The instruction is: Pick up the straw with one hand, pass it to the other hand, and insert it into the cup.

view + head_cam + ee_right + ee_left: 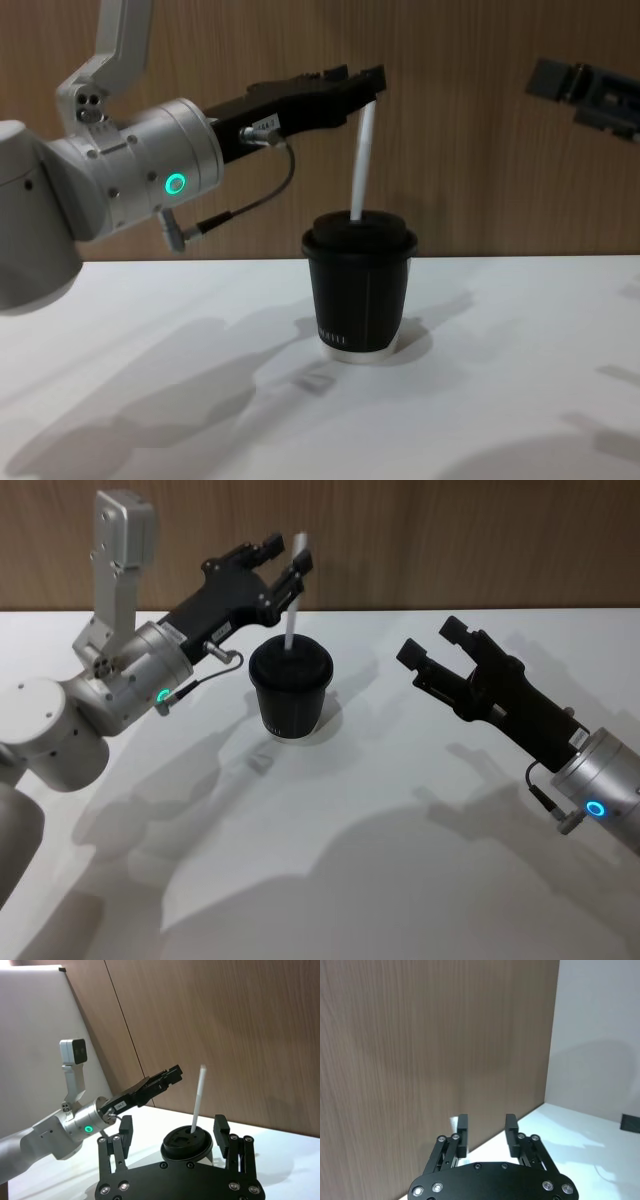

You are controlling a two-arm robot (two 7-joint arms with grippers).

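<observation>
Presently the straw (pixel 291 620) stands in the hole of the cup's (pixel 288 708) domed lid, leaning slightly, its upper end well above the lid. The cup sits upright on the white table (pixel 400 830), near the wooden wall.

Left gripper (pixel 282 564): raised beside the top of the straw, pointing toward the wall. The left wrist view shows its fingers (pixel 463 1132) parted, with nothing between them; a sliver of the straw's tip lies just outside one finger. In the chest view the fingertips overlap the straw's top end, but contact cannot be confirmed. Judged released.

Right gripper (pixel 432 652): held off to the right of the cup, well apart from it, fingers spread and empty. The right wrist view looks between them at the lid and straw.

Handling assessment, as judgement only:
- The straw looks light, thin-walled and smooth. It is probably stiff enough to stand unaided, but likely to kink or flatten under a hard pinch.
- Best hold is across the shaft in its upper part, above the lid, with light pressure. A grip at the very tip gives leverage to tilt it.
- The cup looks light, probably paper. A sideways push on the straw could tip or slide it.
- The insertion appears done; withdrawing the left gripper without brushing the straw is the remaining concern.
</observation>
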